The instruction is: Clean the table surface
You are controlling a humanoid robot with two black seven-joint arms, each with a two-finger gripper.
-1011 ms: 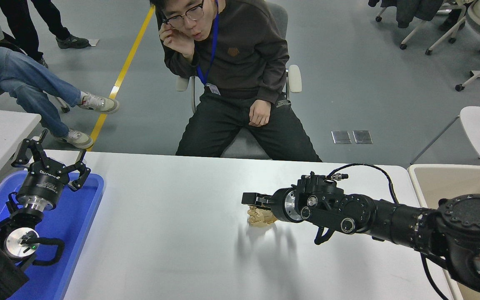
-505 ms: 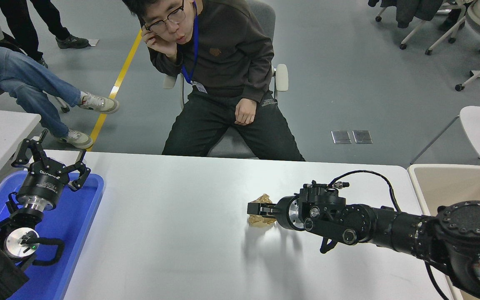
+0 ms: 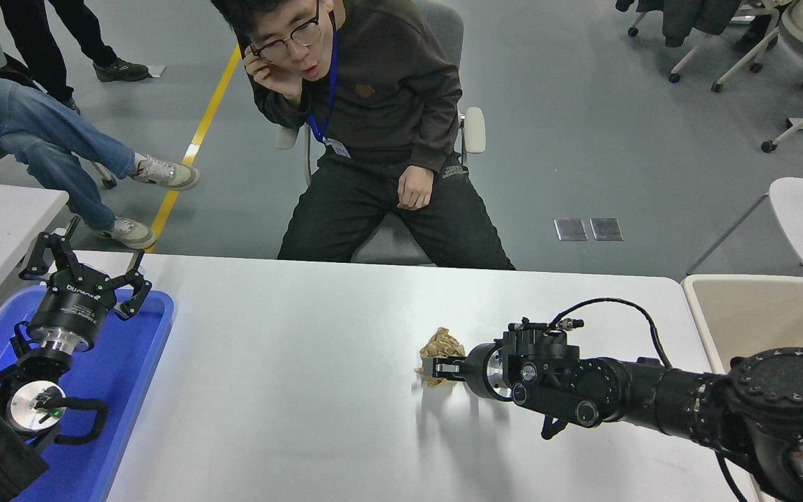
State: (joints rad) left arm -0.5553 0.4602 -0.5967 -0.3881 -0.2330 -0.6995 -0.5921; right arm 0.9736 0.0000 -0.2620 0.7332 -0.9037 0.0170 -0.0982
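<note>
- Under both hands, the white surface point(image 3: 290, 390) fills the lower frame, rounded corners and all, and here's the right arm reaching across it from the lower right.
- Left of the right hand, well apart, the blue tray point(image 3: 129, 390) lies along the surface's left edge, under the parked left hand point(image 3: 84, 272).
- Behind the right hand, past the arm's elbow, the beige bin point(image 3: 757, 314) sits at the surface's right end.
- Beyond the right hand, a person point(image 3: 373, 125) sits in a chair at the far side, one palm to the head, the other resting on a thigh.
- Left hand: fingers spread wide, holding nothing, pointing up and away.
- Right hand point(image 3: 435, 367): low over the surface, fingers drawn narrow onto the near edge of the crumpled brown paper point(image 3: 442, 345).
- That paper wad is right at the fingertips, most of it sticking out just beyond them, resting on the surface.
</note>
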